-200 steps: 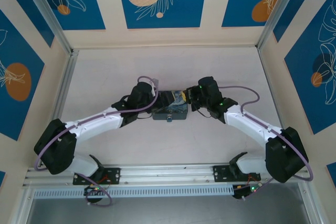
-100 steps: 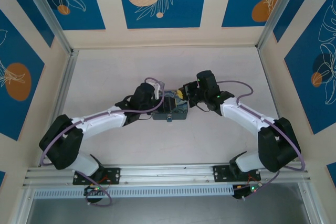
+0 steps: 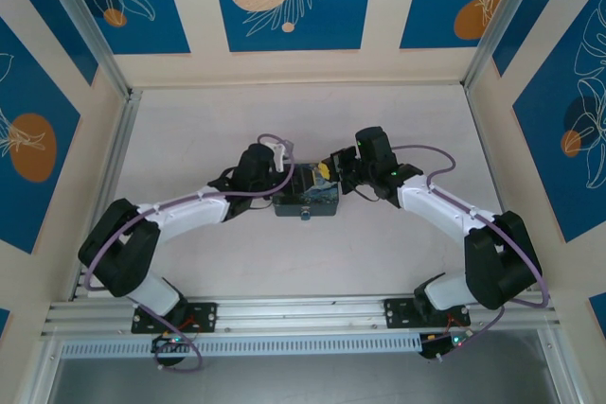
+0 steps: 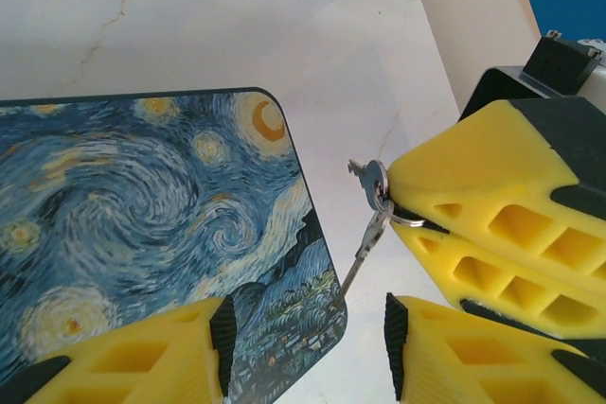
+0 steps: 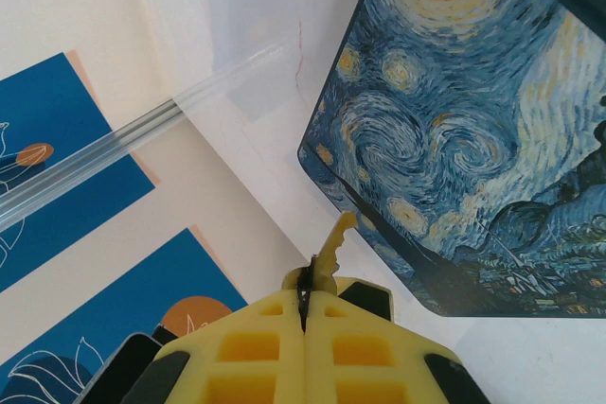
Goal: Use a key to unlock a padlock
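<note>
Top view, big to small. The bench [image 3: 189,120] is pale and the tin sits mid-bench. My left arm [image 3: 180,215] and right arm [image 3: 445,215] reach in from either side and meet at it. The tin [image 3: 308,198] is rectangular with a Starry Night lid. The wrist views give me the print detail, the top view just a dark block.

Left pincer [image 4: 308,347]: in the left wrist view its yellow fingers stand spread with nothing between them. One is over the tin's lid near a corner, the other over bare bench beside it.

Right pincer [image 5: 305,295]: fingers pressed together, pinching the key [image 5: 333,238]. In the right wrist view the brownish key pokes straight out from between the tips. It sits just off the tin's corner, and I can't tell if it touches.

The left wrist view adds what the right one hides: a ring [image 4: 405,218] caught at those tips, a key head above it, and a thin blade dangling down beside the tin's edge.

The padlock [image 3: 305,216] is a tiny teal speck in the top view, at the middle of the tin's near side. It's too small for me to read the shackle. It's well apart from the key, which is held at the tin's far right corner.
</note>
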Robot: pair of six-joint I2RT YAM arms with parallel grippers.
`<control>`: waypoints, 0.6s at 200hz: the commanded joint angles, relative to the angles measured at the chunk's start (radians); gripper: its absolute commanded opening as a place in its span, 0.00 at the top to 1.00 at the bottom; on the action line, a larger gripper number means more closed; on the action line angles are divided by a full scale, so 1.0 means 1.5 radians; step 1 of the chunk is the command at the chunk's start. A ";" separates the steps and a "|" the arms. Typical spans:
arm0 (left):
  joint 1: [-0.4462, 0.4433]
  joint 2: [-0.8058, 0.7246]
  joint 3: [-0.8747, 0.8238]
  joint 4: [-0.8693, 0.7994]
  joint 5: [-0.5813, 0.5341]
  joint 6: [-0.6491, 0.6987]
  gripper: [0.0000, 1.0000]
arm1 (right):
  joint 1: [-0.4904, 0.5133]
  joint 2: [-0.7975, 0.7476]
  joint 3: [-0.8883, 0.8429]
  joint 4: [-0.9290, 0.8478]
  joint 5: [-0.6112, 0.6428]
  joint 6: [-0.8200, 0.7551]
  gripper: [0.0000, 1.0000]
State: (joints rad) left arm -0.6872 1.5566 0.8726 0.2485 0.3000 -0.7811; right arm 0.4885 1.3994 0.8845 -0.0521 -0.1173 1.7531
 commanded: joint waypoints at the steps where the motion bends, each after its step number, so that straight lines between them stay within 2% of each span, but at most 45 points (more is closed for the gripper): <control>1: 0.007 0.019 0.030 0.040 0.034 -0.009 0.54 | -0.005 0.009 0.018 0.004 -0.022 -0.012 1.00; 35: 0.005 0.036 0.043 0.053 0.043 -0.016 0.58 | -0.005 0.011 0.017 0.004 -0.022 -0.011 1.00; 73: 0.005 0.041 0.049 0.054 0.047 -0.018 0.68 | -0.005 0.009 0.016 0.006 -0.020 -0.010 1.00; 120: 0.005 0.036 0.031 0.063 0.046 -0.022 0.71 | -0.008 0.009 0.013 0.004 -0.015 -0.006 1.00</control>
State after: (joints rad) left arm -0.6872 1.6096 0.9138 0.3019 0.3481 -0.8101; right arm 0.4839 1.4109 0.8845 -0.0444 -0.1249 1.7535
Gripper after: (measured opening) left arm 0.295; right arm 0.064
